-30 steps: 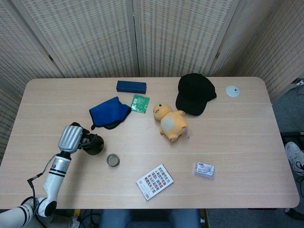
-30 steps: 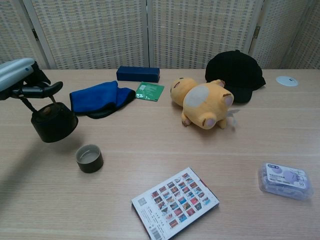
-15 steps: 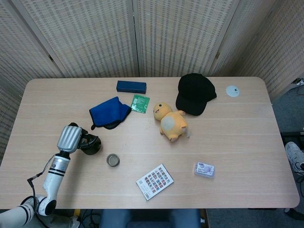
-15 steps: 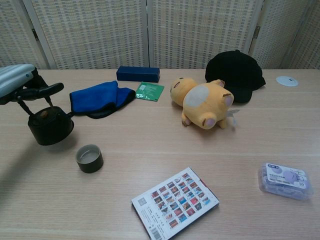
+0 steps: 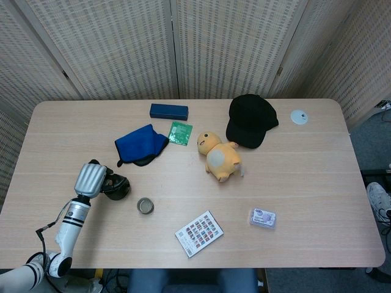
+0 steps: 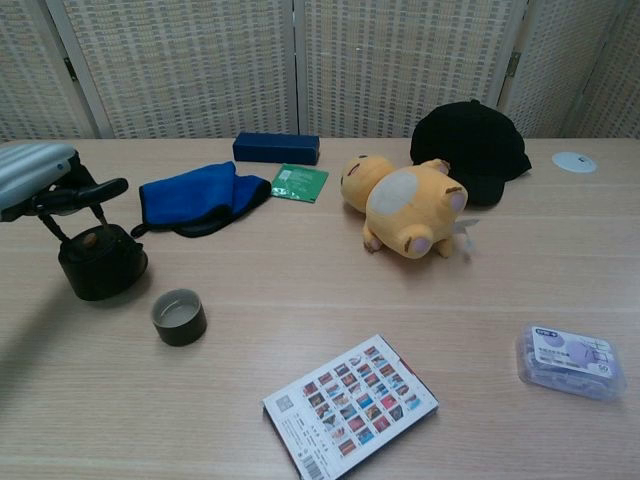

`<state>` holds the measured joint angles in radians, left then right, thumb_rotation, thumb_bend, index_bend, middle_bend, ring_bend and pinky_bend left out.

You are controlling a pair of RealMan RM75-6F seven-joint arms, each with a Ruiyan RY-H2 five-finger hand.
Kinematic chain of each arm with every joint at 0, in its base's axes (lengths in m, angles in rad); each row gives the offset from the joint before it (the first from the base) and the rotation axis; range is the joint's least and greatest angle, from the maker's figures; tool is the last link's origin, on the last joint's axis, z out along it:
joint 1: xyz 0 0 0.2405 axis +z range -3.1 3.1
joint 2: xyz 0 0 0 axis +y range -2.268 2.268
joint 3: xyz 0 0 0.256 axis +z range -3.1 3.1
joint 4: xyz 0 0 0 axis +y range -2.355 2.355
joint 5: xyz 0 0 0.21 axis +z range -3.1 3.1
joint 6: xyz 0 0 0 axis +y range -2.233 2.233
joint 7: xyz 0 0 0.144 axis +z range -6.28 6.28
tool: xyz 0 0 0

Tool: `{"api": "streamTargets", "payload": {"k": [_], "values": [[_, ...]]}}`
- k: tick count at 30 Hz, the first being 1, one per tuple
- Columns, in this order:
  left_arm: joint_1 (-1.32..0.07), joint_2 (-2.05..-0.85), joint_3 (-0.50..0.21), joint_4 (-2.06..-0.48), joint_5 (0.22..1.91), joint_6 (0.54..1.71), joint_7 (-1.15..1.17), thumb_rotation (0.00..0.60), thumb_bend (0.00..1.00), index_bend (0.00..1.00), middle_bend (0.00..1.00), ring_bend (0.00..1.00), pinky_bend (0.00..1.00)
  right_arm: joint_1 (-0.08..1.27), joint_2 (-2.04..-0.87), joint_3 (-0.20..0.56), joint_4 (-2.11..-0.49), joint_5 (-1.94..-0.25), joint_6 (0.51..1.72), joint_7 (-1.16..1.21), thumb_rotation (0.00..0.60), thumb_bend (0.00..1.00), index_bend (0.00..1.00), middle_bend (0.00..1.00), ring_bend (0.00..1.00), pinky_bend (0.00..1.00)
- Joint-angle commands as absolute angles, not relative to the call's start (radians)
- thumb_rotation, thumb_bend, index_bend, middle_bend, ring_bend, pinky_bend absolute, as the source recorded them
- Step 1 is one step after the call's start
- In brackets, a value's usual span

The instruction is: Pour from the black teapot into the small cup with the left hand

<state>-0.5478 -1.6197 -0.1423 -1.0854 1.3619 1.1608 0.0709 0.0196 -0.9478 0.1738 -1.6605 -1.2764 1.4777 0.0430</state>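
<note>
We noted the left hand point(image 6: 40, 178) at the table's point(image 5: 305, 183) left end, fingers point(image 6: 98, 188) hooked on the wire handle of the black teapot point(image 6: 101, 263). The teapot hung tilted just over the tabletop. The small cup point(image 6: 179, 316) stood just beside it, to its right and nearer the front edge, apart from it. A blue cloth point(image 6: 198, 197) lay behind them. We saw no right hand in either view.

The whole bench point(image 5: 317, 183) is seen steeply from above; the chest view is lower, nearer, facing the same bench.
</note>
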Motion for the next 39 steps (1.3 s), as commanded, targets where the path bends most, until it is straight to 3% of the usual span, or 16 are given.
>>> {"api": "streamTargets", "payload": {"k": [1,17,30,35,39], "values": [[-0.548,-1.623,-0.141,-1.079,1.359,1.155,0.074,0.014,0.18,0.93,0.94,0.81,0.38,0.019,-0.947,0.174,-1.661,-1.276,1.478,0.043,0.6,0.31,0.23,0.27,0.17,0.04],[-0.547,-1.629,-0.132,-1.079,1.342,1.12,0.106,0.022,0.18,0.86,0.87,0.73,0.37,0.021,-0.95,0.173,-1.66,-1.272,1.474,0.039,0.6,0.31,0.23,0.27,0.17,0.04],[-0.537,-1.6,-0.128,-1.138,1.341,1.127,0.134,0.011,0.18,0.51,0.48,0.43,0.33,0.021,-0.951,0.174,-1.66,-1.272,1.476,0.039,0.6,0.31,0.23,0.27,0.17,0.04],[-0.533,-1.58,-0.131,-1.179,1.341,1.135,0.14,0.0,0.18,0.38,0.28,0.23,0.17,0.021,-0.95,0.175,-1.662,-1.273,1.478,0.039,0.6,0.31,0.23,0.27,0.17,0.04],[-0.521,-1.555,-0.146,-1.23,1.334,1.164,0.143,0.001,0.18,0.36,0.24,0.2,0.13,0.023,-0.947,0.171,-1.663,-1.277,1.471,0.04,0.6,0.31,0.23,0.27,0.17,0.04]]}}
